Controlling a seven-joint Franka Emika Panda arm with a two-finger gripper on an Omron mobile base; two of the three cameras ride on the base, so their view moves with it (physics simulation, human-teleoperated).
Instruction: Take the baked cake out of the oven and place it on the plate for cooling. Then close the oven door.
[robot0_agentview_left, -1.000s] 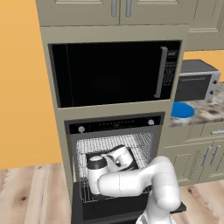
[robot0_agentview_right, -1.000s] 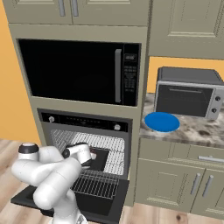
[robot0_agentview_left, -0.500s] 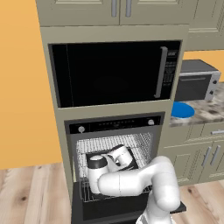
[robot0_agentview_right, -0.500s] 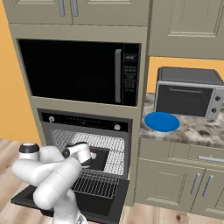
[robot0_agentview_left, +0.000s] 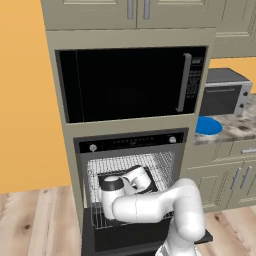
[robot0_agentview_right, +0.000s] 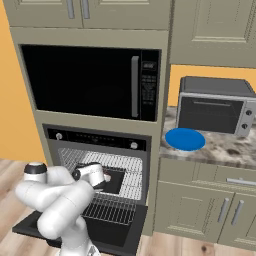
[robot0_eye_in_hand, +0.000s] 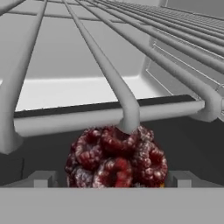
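While the jaws stand wide, the cake (robot0_eye_in_hand: 116, 157) is a dark, red-beaded lump between them.

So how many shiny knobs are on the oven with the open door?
2. One knob sits at the left end of the oven's control strip, the other knob at the right end. None seem hidden.

Microwave (robot0_agentview_right: 90, 80) panel markings perhaps text, unreadable
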